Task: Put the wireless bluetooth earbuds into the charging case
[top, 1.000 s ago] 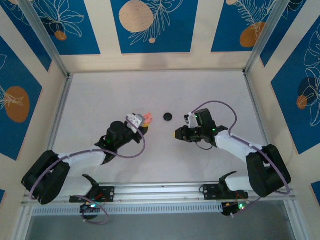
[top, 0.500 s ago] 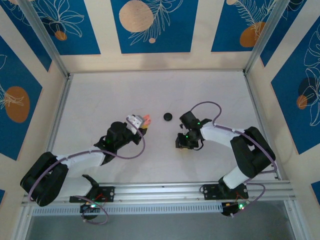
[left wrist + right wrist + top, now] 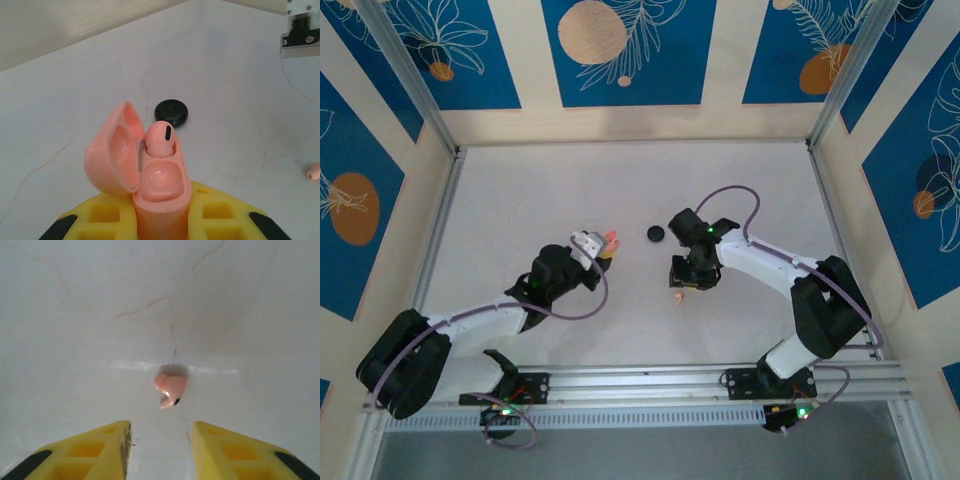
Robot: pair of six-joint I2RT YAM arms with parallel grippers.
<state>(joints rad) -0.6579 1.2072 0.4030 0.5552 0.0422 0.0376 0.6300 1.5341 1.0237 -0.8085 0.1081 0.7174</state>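
My left gripper (image 3: 601, 250) is shut on the charging case (image 3: 162, 186), a salmon-pink box held upright with its lid (image 3: 111, 152) swung open to the left. One pink earbud (image 3: 160, 140) sits in the case's far socket; the near socket is empty. A second pink earbud (image 3: 170, 388) lies loose on the white table, also seen in the top view (image 3: 677, 296). My right gripper (image 3: 160, 440) hovers just above and short of it, open, with the yellow fingers (image 3: 102, 447) apart and nothing between them.
A black round disc (image 3: 656, 233) lies on the table between the two grippers, just beyond the case (image 3: 171, 112). The white table (image 3: 620, 180) is walled at the back and both sides, with an aluminium rail (image 3: 640, 382) at the near edge.
The right arm has folded in towards the middle and its jaws have widened. A pink earbud now shows on the table under that gripper. The left arm holds still.
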